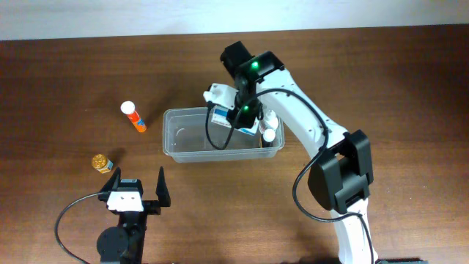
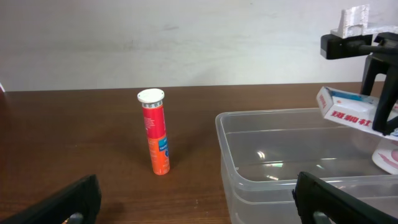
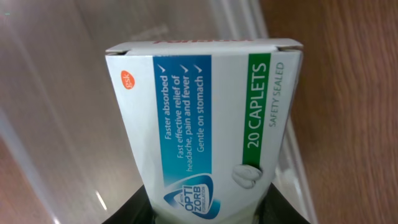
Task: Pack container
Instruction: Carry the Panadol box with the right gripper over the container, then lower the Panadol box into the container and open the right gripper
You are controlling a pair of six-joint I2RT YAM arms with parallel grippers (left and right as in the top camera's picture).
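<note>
The clear plastic container sits mid-table and shows in the left wrist view and behind the box in the right wrist view. My right gripper is shut on a white, blue and green caplet box, held over the container's far right part. A white-capped bottle lies inside at the right end. My left gripper is open and empty near the front edge, left of the container. An orange tube stands left of the container.
A small gold-lidded jar sits at the left, in front of the orange tube. The right arm reaches over the table from the front right.
</note>
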